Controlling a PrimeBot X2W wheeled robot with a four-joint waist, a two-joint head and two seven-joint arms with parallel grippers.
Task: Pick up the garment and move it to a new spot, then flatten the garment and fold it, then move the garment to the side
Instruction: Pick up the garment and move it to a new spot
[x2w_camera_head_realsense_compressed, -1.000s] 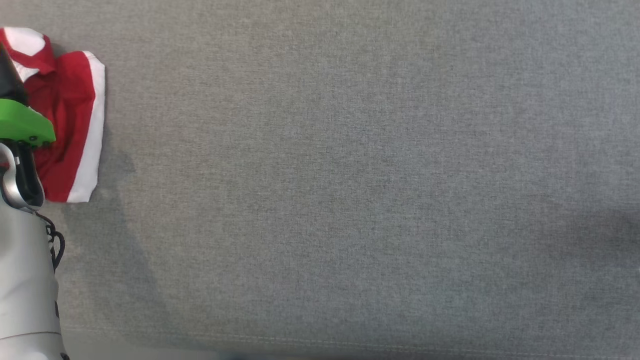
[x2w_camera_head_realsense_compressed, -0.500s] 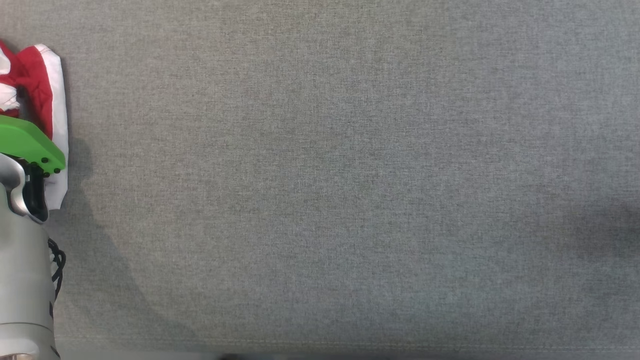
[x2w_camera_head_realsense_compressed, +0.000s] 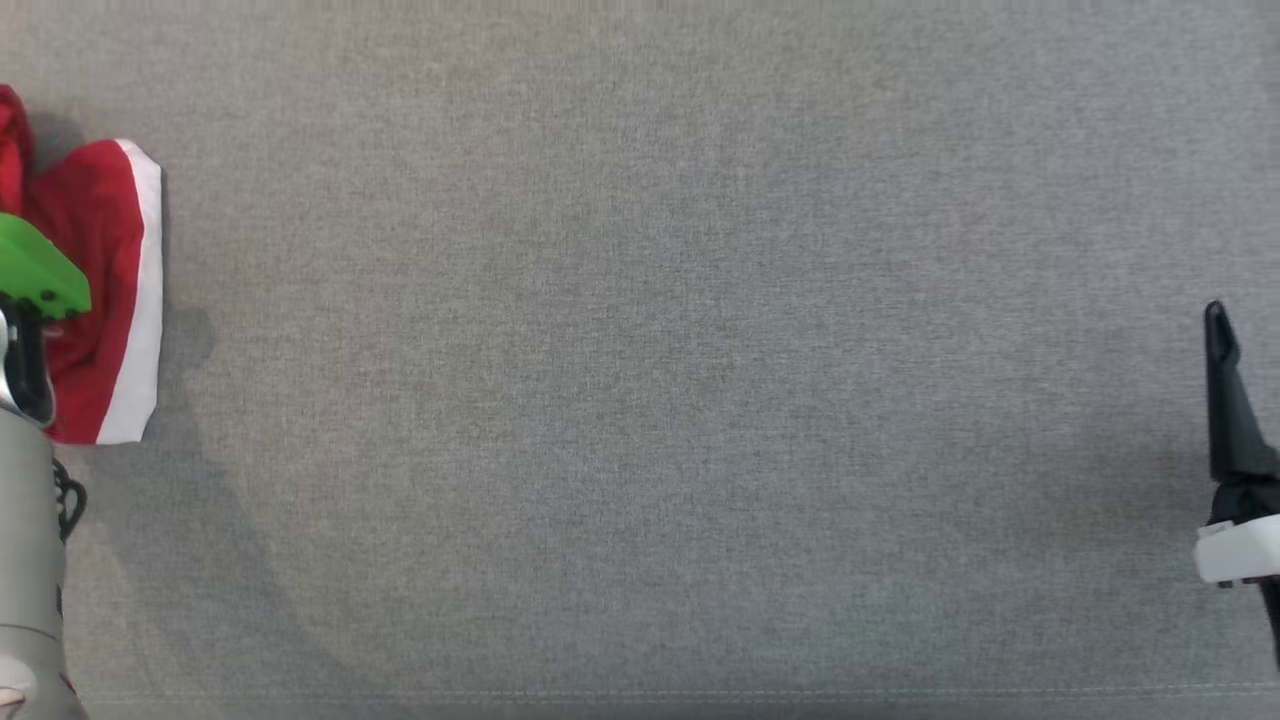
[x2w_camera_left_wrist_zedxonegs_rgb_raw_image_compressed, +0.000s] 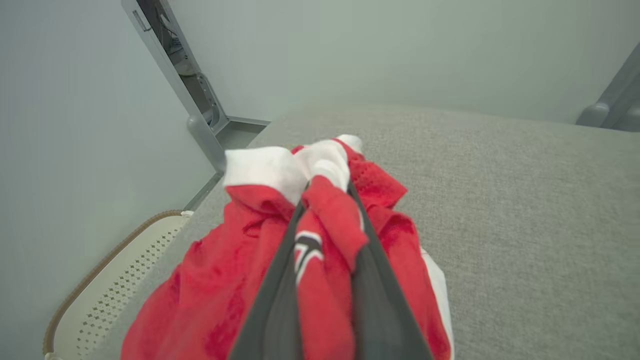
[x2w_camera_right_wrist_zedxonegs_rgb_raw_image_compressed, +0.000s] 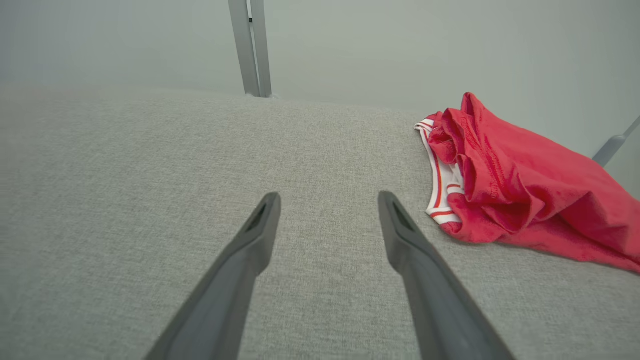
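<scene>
Garment (x2w_camera_head_realsense_compressed: 95, 260), red with white trim, sits bunched at the left side of the grey surface (x2w_camera_head_realsense_compressed: 640, 380), a fold of it pinched between the closed fingers of the left gripper (x2w_camera_left_wrist_zedxonegs_rgb_raw_image_compressed: 327, 192). Right gripper (x2w_camera_right_wrist_zedxonegs_rgb_raw_image_compressed: 329, 200) hovers with fingers spread over the surface at the near right, well apart from the garment.

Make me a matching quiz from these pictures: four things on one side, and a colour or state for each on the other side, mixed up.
Things:
1. left gripper
2. right gripper
3. garment
4. basket

Colour or state:
A. cream, dotted with small holes
B. jaws apart, holding nothing
C. red with white trim
D. shut on cloth

Pairs: 1-D, 2-B, 3-C, 4-A
</scene>
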